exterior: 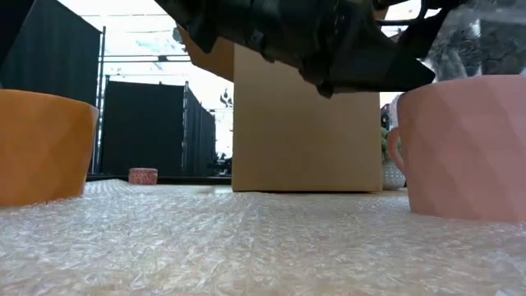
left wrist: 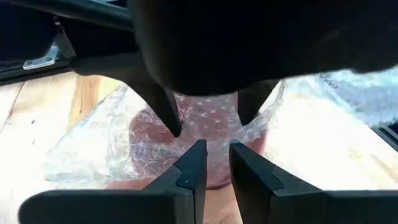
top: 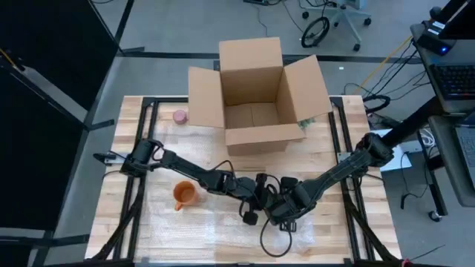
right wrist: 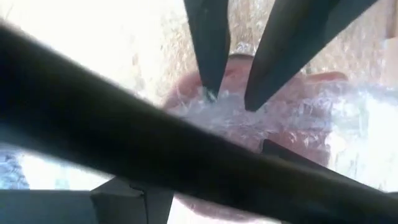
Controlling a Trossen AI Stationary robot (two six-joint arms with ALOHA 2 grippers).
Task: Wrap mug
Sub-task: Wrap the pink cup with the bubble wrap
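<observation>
Two arms meet low over the table's [top: 126,111] near middle. Open box [top: 256,93] at the far edge. Bubble wrap [top: 215,222] sheet spread across the near half. Right gripper well open, left gripper nearly pressed together, pinching wrap over a pink mug [left wrist: 205,146] beneath them. Orange mug [top: 184,195] upright on the wrap, left of the grippers. Small pink tape roll [top: 179,116] left of the box.

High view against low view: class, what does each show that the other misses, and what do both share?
Only the high view shows the open top of the cardboard box, and both arms meeting over the table's near middle. Only the low view shows the pink mug. Both show the orange mug, the bubble wrap and the small pink roll.
</observation>
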